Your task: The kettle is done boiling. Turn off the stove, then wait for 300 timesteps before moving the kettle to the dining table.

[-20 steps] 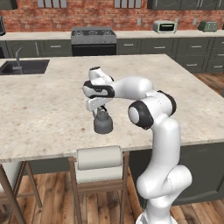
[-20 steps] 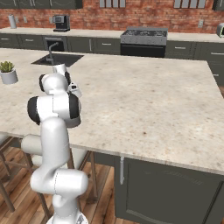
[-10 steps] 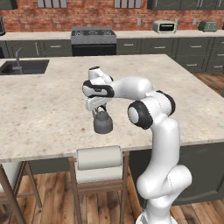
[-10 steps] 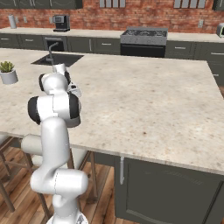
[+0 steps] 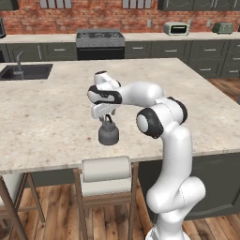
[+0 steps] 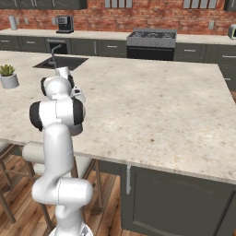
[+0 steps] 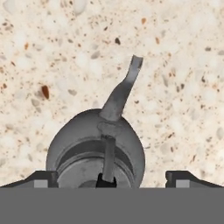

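Lifting carelessly, we could snag the kettle [image 5: 108, 135] handle with our spread tool [image 5: 108, 117] and topple it on the surface [image 5: 56, 117].

A stool [image 5: 105, 176], a sink [image 5: 22, 71], a potted plant [image 6: 8, 76] (perhaps a succulent).

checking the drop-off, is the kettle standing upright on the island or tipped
Upright: the kettle sits on its base on the dining table, handle on top.
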{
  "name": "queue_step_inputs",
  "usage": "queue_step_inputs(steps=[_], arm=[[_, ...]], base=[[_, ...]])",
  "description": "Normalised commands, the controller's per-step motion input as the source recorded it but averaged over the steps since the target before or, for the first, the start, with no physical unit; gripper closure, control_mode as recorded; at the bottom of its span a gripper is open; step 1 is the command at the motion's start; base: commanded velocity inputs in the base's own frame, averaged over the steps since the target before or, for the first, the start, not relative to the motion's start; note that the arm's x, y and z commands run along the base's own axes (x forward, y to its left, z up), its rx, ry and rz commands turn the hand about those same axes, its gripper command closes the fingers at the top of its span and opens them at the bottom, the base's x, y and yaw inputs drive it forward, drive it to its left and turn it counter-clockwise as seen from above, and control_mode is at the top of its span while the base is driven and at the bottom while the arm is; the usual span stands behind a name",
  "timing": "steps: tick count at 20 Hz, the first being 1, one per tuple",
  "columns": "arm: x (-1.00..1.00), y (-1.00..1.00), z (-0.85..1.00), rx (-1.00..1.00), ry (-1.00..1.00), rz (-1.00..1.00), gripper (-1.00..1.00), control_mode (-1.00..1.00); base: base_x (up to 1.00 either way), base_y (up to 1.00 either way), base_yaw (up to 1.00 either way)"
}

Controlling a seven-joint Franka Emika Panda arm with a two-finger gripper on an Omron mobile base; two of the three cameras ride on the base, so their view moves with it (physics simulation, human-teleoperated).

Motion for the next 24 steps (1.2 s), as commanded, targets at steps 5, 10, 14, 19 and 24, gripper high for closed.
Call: queue_step_inputs(steps=[5, 10, 14, 19, 24], arm=[[-0.12, 0.00, 0.00, 0.00, 0.00, -0.04, -1.00, -1.00], [-0.21, 0.02, 0.00, 0.00, 0.00, -0.07, -1.00, -1.00], [-0.21, 0.00, 0.08, 0.00, 0.00, -0.08, -1.00, -1.00], [-0.13, 0.00, 0.21, 0.00, 0.00, -0.08, -1.00, -1.00], [-0.11, 0.00, 0.21, -0.01, -0.01, -0.09, -1.00, -1.00]], base=[[0.00, 0.00, 0.00], [0.00, 0.00, 0.00], [0.00, 0.00, 0.00], [0.00, 0.00, 0.00], [0.00, 0.00, 0.00]])
